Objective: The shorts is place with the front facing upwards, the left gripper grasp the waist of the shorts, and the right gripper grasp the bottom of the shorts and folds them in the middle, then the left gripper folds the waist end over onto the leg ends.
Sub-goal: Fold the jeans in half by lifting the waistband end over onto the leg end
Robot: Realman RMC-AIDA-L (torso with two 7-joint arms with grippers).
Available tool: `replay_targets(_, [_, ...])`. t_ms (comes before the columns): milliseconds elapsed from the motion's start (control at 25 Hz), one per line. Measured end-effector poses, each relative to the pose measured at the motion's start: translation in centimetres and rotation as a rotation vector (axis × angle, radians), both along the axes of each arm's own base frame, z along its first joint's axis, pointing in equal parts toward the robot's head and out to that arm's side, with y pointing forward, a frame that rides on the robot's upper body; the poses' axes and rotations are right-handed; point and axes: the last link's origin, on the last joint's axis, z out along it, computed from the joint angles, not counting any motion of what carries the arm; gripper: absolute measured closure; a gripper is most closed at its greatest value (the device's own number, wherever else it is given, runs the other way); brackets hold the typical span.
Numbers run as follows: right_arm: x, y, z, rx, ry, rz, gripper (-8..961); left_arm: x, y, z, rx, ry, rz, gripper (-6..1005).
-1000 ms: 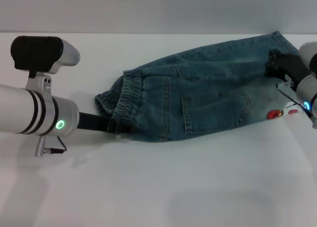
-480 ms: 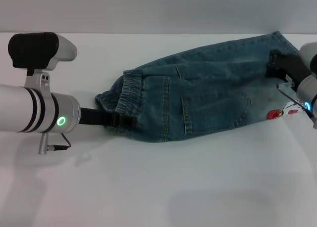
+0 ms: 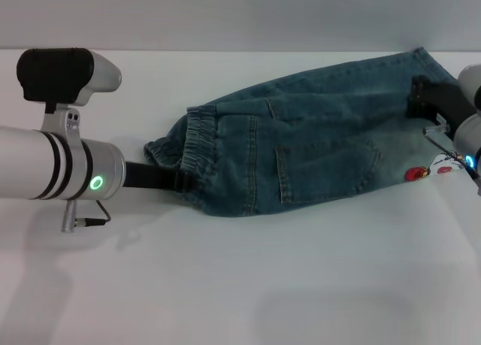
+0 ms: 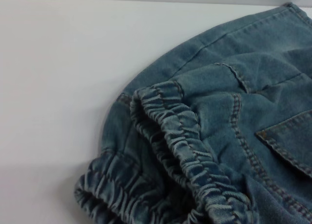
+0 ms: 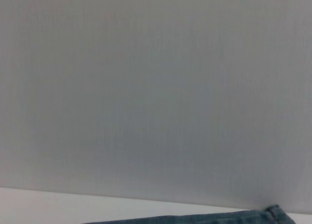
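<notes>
The denim shorts (image 3: 301, 146) lie already doubled over lengthwise on the white bench (image 3: 240, 277), stretching from the left of the middle out to the far right corner. A back pocket (image 3: 327, 168) faces up on the top layer. The waist of the shorts (image 3: 186, 158), a gathered elastic band, sits at the left end. In the left wrist view the band (image 4: 185, 151) shows as two ruffled layers, one curled in front of the other, and its lower part is cut off by the edge of the picture.

The left end effector (image 3: 184, 183) reaches in low from the left and meets the near corner of the waist. Its black fingers sink into the folds of the cloth, so their tips are hidden; they seem to be closing on the band, though the contact itself cannot be made out. Behind them runs the silver wrist with its green ring (image 3: 96, 183).

The bottom of the shorts (image 3: 421, 82) points to the far right. The right end effector (image 3: 418, 98) rests on the cloth just inside the hem, and I cannot tell whether its fingers are spread or pinched, as only a dark block shows. A small red tag (image 3: 412, 174) lies at the near right edge of the denim. The right wrist view shows mostly a blank grey wall, with only a thin strip of hem (image 5: 234, 216).
</notes>
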Motion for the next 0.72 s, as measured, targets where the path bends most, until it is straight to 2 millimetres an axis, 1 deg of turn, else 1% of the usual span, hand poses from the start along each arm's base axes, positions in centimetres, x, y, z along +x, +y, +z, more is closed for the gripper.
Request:
replay_targets(200, [0.1, 0.0, 0.1, 0.001, 0.001, -0.004, 952, 0.3, 0.1, 0.2, 0.005, -0.004, -0.008, 846])
replay_targets(320, [0.0, 0.1, 0.1, 0.002, 0.002, -0.002, 952, 0.5, 0.1, 0.2, 0.005, -0.011, -0.010, 900])
replay_targets(440, [0.0, 0.1, 0.2, 0.003, 0.003, -0.002, 952, 1.3, 0.2, 0.7, 0.017, -0.024, -0.031, 954])
replay_targets(560, [-0.3, 0.2, 0.0, -0.001, 0.002, 0.005, 952, 2.6, 0.1, 1.5, 0.039, -0.038, -0.070, 952])
replay_targets(720, [-0.7, 0.2, -0.2, -0.007, 0.003, 0.014, 952, 4.9, 0.1, 2.7, 0.071, -0.055, -0.145, 948])
